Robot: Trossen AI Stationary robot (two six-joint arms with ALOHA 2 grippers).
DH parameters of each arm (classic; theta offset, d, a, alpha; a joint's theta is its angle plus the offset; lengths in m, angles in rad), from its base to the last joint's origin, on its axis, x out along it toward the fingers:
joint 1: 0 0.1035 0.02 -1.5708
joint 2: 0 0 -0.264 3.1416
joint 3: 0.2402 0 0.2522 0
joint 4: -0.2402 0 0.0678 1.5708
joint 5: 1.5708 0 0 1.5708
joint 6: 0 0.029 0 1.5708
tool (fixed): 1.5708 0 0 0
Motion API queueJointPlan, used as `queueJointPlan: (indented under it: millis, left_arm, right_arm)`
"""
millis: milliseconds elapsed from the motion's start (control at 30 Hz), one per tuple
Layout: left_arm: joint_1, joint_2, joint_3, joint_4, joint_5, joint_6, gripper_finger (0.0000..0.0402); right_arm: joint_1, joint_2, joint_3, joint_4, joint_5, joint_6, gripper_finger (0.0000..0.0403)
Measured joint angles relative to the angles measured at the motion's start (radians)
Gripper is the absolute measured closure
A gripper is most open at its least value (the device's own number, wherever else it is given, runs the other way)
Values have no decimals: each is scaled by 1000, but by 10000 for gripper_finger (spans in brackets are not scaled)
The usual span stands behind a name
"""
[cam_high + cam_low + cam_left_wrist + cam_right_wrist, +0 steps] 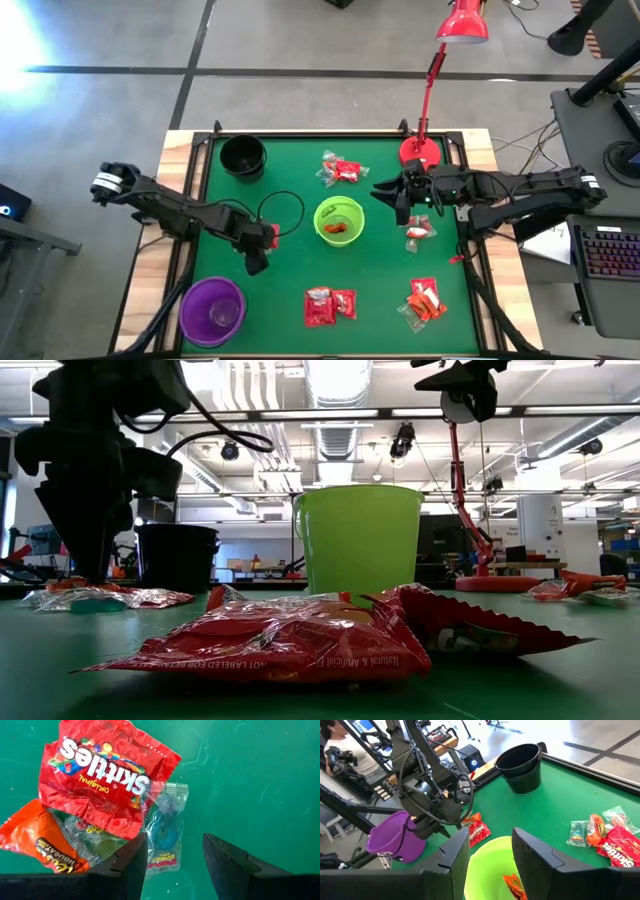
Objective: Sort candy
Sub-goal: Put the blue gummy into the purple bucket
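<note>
The right gripper [392, 196] hovers with jaws parted just beside the lime-green bowl [339, 221], where one orange-red candy [340, 228] lies. The left gripper [257, 262], fingers apart and empty, hangs over a cluster of candy. Other candy lies in scattered clusters; a red Skittles packet [102, 775] partly hides an orange wrapper [42, 842].

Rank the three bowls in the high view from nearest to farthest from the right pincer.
From the right pincer, open:
1. Lime-green bowl, mid-table, just beside it.
2. Black bowl, far-left corner.
3. Purple bowl, near-left corner, beyond the left arm.
</note>
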Motion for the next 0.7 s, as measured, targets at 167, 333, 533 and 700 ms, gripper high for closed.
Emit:
queueJointPlan:
  millis: [167,333,533,700]
  left_arm:
    - [0,2,-20,46,-3,-7,229]
    - [0,24,-25,51,-10,-1,229]
    - [0,48,-43,78,-11,-5,240]
    - [0,58,-73,129,-15,-41,257]
  right_arm:
    - [0,1,0,-7,0,0,266]
    - [0,0,0,-7,0,0,266]
    - [0,0,0,-6,0,0,266]
    - [0,0,0,-5,0,0,266]
